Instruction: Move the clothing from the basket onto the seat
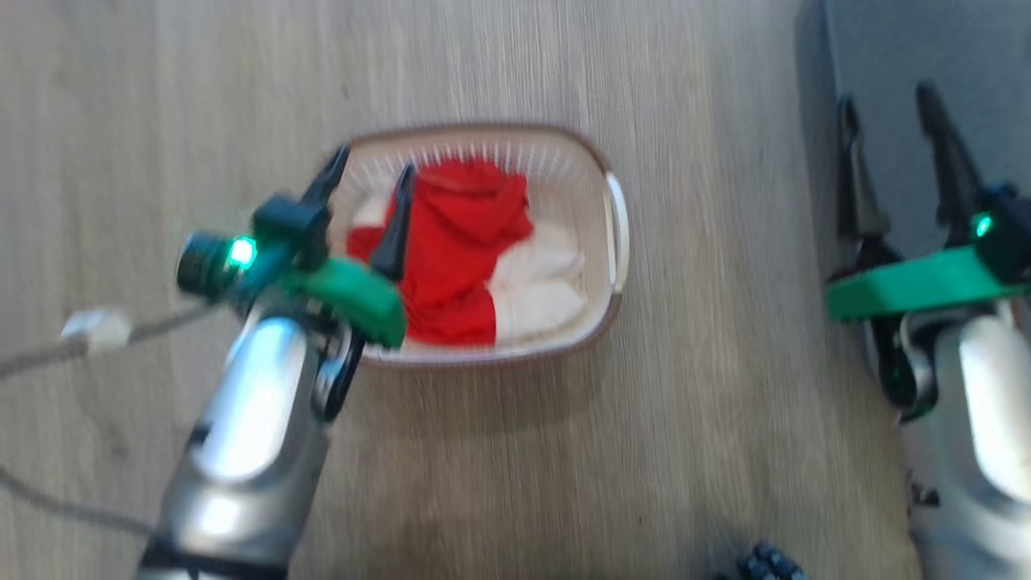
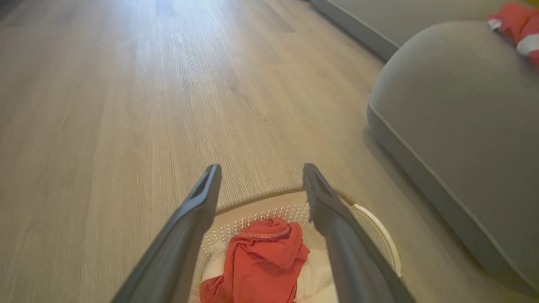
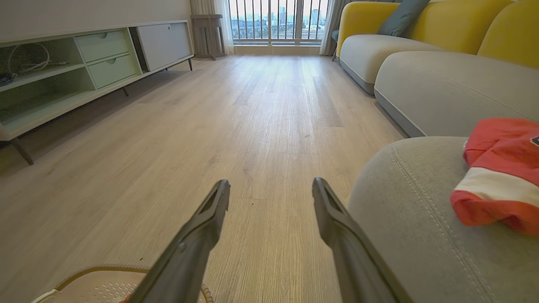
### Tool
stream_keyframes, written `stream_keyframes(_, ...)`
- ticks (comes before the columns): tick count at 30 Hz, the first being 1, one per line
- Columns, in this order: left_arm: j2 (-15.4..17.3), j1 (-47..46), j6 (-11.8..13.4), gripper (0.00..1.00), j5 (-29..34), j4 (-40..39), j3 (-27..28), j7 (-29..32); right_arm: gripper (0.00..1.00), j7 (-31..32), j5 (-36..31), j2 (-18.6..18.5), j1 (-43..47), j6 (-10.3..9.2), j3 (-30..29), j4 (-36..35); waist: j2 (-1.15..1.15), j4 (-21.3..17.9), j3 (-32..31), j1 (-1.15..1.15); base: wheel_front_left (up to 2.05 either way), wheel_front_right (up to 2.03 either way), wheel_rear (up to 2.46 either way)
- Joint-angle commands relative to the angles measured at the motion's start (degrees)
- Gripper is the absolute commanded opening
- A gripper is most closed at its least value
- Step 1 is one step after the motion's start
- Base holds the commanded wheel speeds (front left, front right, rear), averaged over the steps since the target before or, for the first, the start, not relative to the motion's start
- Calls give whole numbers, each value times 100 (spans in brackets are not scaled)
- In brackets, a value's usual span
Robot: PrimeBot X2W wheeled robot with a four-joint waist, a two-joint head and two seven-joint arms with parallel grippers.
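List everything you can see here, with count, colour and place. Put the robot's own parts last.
basket: one, cream with a brown rim, on the floor
heap of clothes: one, red and white, inside the basket
garment: one, red with a white band, lying on the seat
seat: one, grey, to the right of the basket
sofa: one, yellow back with grey cushions, beyond the seat
pillow: one, blue-grey, on the sofa
cabinet: one, pale green, across the floor from the sofa
floor: light wood
cables: grey, running to the left arm
left gripper: open, empty, over the basket
right gripper: open, empty, beside the seat
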Motion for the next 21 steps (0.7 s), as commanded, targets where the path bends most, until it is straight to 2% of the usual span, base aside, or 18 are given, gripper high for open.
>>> stream_keyframes(1,56,-248,5,100,128,37,65,64,100,-38,-48,-45,-124,-1,94,-245,0,-178,789,-2,0,0,0)
stream_keyframes(6,56,-1203,93,100,273,956,-233,503,100,-38,-11,0,-442,-1,65,-500,0,-360,1607,-2,0,0,0)
stream_keyframes(11,56,-2117,304,100,194,1830,-538,921,100,-38,20,57,-660,-1,-56,-657,0,-474,2265,-2,0,0,0)
stream_keyframes(15,56,-2648,464,100,85,2429,-746,1111,100,-38,51,115,-793,-1,2,-735,0,-600,2656,-2,0,0,0)
stream_keyframes(21,87,-3280,667,100,52,3250,-749,1256,100,-38,99,227,-942,-1,156,-803,0,-820,3037,-2,0,0,0)
